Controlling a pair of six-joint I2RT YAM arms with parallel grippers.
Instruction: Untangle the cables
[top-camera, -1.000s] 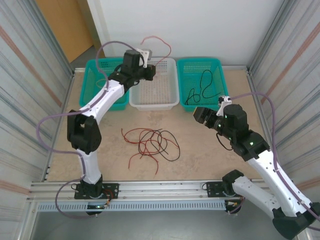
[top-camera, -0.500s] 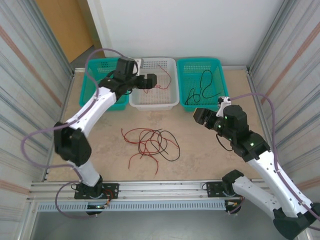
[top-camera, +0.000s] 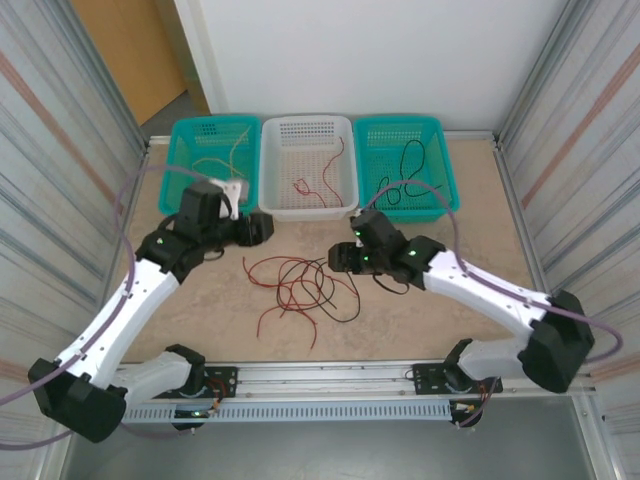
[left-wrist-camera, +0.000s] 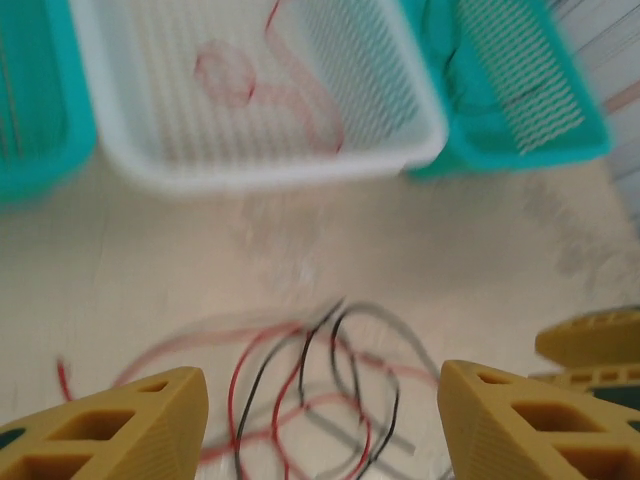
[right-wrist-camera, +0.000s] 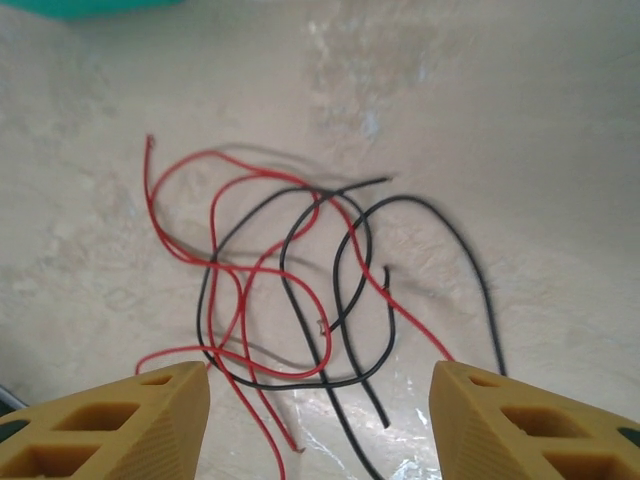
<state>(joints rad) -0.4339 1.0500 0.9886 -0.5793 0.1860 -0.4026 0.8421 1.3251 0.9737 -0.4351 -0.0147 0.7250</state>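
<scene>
Jaws apart and nothing held on left gripper (top-camera: 258, 228) and right gripper (top-camera: 338, 260) alike. Between them and a little nearer the bases: red and black cables (top-camera: 300, 285), tangled on open table (top-camera: 400, 330), room all round. Beyond, along the far edge: white basket (top-camera: 305, 210) holding one red strand (top-camera: 322, 180), flanked by left teal basket (top-camera: 215, 128) and right teal basket (top-camera: 398, 125).

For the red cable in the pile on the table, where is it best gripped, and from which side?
Near its loose end: there the red cable lies flat and alone on the table, clear of the crossings. Come straight down from above, squeezing across the strand.
</scene>
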